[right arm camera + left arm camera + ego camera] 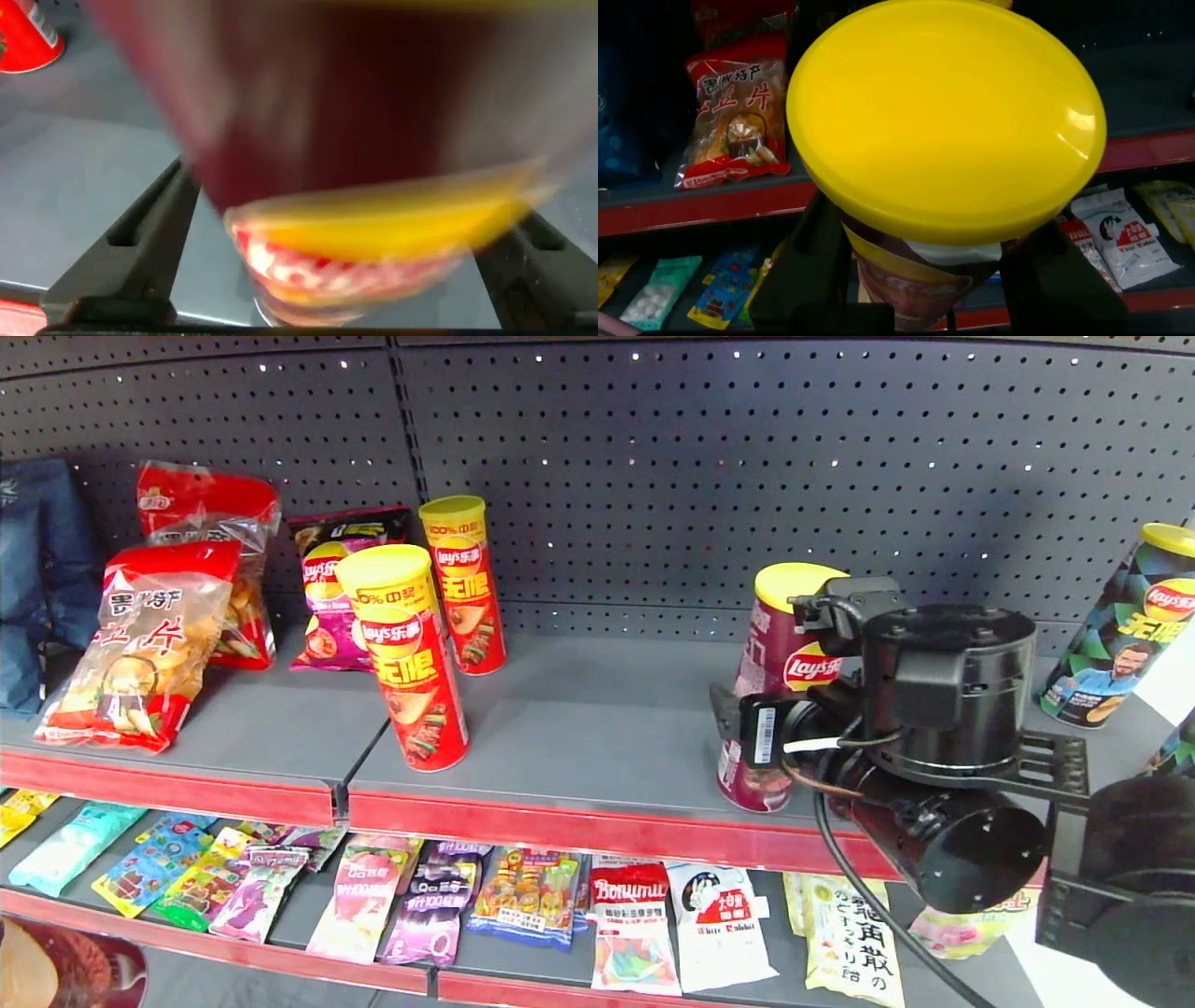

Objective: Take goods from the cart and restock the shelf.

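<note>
Right gripper open around a maroon chip can at the upper shelf.

The right gripper (336, 271) is open around the maroon chip can (784, 644), one finger on either side. The can is near-upright by the front edge of the upper shelf (579, 728), well apart from the red cans (415, 663). The left gripper (924, 285) grasps a yellow-lidded can (945, 112), which sits between its fingers.

chip cans (411, 653) (464, 583) (775, 658) (1120, 635) (945, 112) 5 | upper-shelf snack bags (140, 644) (210, 523) (331, 588) (37, 569) perhaps 4

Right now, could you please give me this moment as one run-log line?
right gripper: open around maroon can, front of upper shelf | left gripper: shut on second can, not yet shelved
</note>
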Available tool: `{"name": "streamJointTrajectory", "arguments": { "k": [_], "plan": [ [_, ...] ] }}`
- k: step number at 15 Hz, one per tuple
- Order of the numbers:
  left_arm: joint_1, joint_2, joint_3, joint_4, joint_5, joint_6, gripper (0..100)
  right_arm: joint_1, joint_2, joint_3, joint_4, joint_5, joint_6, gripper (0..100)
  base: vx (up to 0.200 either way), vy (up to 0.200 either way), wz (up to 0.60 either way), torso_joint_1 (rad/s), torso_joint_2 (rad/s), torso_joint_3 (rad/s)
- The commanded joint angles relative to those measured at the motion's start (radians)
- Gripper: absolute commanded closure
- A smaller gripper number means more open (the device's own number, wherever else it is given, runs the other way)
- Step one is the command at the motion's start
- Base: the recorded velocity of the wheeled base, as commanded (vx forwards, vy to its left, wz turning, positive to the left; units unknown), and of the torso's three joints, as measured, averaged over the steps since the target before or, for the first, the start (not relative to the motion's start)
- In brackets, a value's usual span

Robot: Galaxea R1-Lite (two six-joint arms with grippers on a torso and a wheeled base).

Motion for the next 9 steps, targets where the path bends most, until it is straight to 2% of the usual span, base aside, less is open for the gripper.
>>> {"name": "streamJointTrajectory", "arguments": {
  "k": [1, 7, 9],
  "plan": [
    [0.000, 0.003, -0.001, 0.000, 0.000, -0.001, 100, 0.025, -0.047, 0.024, -0.005, 0.000, 0.001, 0, 0.000, 0.000, 0.00, 0.000, 0.00, 0.000],
    [0.000, 0.008, -0.006, 0.000, 0.000, 0.001, 100, 0.102, -0.181, 0.185, -0.007, 0.002, 0.026, 0, 0.000, 0.000, 0.00, 0.000, 0.00, 0.000],
    [0.000, 0.008, -0.004, 0.000, 0.000, 0.001, 100, 0.108, -0.276, 0.298, -0.005, 0.011, 0.054, 0, 0.000, 0.000, 0.00, 0.000, 0.00, 0.000]
  ]
}}
